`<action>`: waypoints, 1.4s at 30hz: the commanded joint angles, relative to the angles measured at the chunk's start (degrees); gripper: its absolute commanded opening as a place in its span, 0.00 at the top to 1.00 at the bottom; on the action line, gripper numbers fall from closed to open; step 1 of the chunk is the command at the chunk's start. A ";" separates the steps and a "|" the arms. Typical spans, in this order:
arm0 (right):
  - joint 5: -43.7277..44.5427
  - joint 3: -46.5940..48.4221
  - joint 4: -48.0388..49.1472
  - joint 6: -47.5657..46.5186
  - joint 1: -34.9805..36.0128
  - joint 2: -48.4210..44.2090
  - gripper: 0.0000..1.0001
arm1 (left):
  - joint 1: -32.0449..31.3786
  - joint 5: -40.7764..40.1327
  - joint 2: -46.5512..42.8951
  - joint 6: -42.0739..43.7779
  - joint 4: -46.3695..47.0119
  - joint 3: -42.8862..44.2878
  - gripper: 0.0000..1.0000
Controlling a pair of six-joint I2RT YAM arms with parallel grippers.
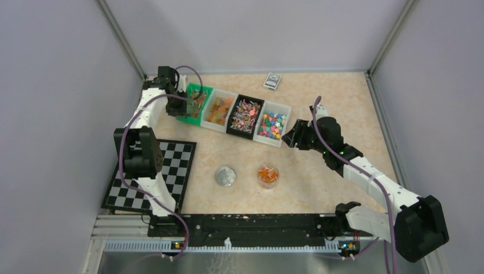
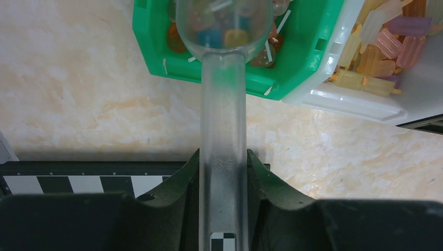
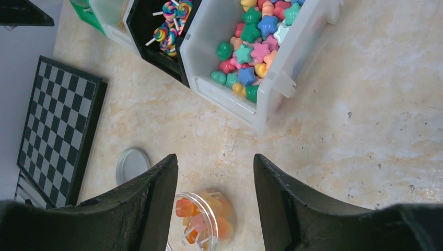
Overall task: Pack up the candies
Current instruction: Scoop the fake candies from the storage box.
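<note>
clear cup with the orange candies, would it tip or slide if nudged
Probably slides rather than tips: the clear cup looks low and wide, upright on the smooth table. Likely light: thin clear walls, only some orange candies inside. It seems open on top, so a hard knock might spill them.

Orange candies (image 3: 201, 219): small glossy heap in clear cup (image 3: 232, 217), on the table, clear of my right jaws. Star candies (image 3: 254, 39): mixed colours, loose pile well ahead. Round candies (image 2: 224, 36): blue, orange, in scoop (image 2: 223, 130) straight ahead of my left jaws.
</note>
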 commanded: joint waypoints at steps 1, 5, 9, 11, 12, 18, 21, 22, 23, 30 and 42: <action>-0.20 0.42 2.91 -0.11 -0.20 0.29 0.45 | 0.43 0.41 -0.37 0.98 6.07 -0.74 1.00; 0.27 0.20 3.26 0.08 -0.20 0.33 0.45 | 0.39 0.28 -2.12 1.73 9.84 -5.07 1.00; -0.17 -0.16 4.36 0.70 -0.20 1.26 0.45 | 0.38 0.75 -4.38 1.99 16.12 -11.38 1.00; -0.62 0.11 5.10 1.03 -0.20 1.88 0.46 | 0.38 1.09 -5.37 1.19 17.44 -13.28 1.00; -0.76 0.33 4.99 1.10 -0.27 2.09 0.46 | 0.43 1.35 -5.95 1.08 18.33 -14.74 1.00; -0.39 0.38 4.62 0.85 -0.23 1.73 0.46 | 0.39 0.94 -9.06 1.36 20.52 -17.45 1.00; -0.48 0.19 4.82 1.01 -0.20 1.77 0.46 | 0.41 1.29 -11.14 1.28 22.75 -19.64 1.00; -0.67 0.29 4.74 1.13 -0.20 1.78 0.46 | 0.43 1.66 -12.09 1.36 23.38 -20.39 1.00; -0.83 0.32 4.66 1.12 -0.16 1.74 0.46 | 0.38 2.64 -13.21 1.25 23.29 -20.76 1.00; 1.03 1.46 3.79 -1.14 -0.18 1.38 0.46 | 0.43 3.57 -21.54 -0.50 24.71 -25.06 1.00; 3.86 6.10 -0.96 -4.91 -0.20 0.35 0.45 | 0.36 5.77 -33.10 -1.48 26.18 -31.85 1.00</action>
